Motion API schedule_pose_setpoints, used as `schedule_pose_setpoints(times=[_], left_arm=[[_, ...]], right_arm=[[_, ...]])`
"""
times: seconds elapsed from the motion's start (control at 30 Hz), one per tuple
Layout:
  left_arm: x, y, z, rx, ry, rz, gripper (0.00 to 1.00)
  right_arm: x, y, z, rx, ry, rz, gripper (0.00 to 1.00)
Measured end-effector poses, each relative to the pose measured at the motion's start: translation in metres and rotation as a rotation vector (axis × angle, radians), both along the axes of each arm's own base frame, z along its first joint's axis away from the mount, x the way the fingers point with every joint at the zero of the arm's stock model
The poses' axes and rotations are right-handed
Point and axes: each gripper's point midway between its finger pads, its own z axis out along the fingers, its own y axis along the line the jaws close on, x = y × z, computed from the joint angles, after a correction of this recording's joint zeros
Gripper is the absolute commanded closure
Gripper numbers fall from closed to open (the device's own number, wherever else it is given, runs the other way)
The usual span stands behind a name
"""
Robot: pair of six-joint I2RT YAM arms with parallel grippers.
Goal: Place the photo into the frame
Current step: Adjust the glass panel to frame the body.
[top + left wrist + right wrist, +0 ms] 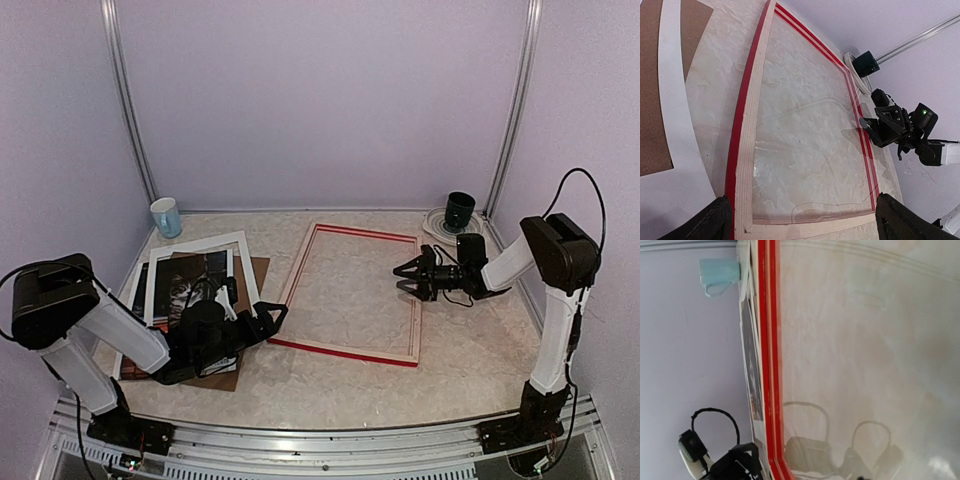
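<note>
The frame (298,270) lies flat mid-table, pale wood back up, red edges showing, with a clear pane inside. In the left wrist view its wooden left rail (757,125) runs away from me. The photo (190,285), a dark cat print, lies at the left under the white mat border (240,262), partly hidden by my left arm. My left gripper (272,317) is open and empty at the frame's near left corner; its fingers (715,222) hang above the table. My right gripper (401,277) is open and empty over the frame's right rail.
A brown backing board (258,272) lies under the mat and print. A light blue cup (166,217) stands at the back left. A dark green cup (460,211) stands on a white dish (435,222) at the back right. Purple walls enclose the table.
</note>
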Motion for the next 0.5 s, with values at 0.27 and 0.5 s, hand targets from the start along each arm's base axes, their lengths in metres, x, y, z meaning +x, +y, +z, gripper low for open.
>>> schedule_pose_setpoints(times=[0.27, 0.5], left_arm=[[0.0, -0.001, 0.002, -0.009, -0.005, -0.001, 0.01], [-0.002, -0.003, 0.001, -0.012, -0.001, -0.006, 0.01]], right_arm=[[0.012, 0.003, -0.01, -0.006, 0.018, 0.025, 0.75], [0.01, 0.002, -0.015, -0.002, 0.026, 0.039, 0.88]])
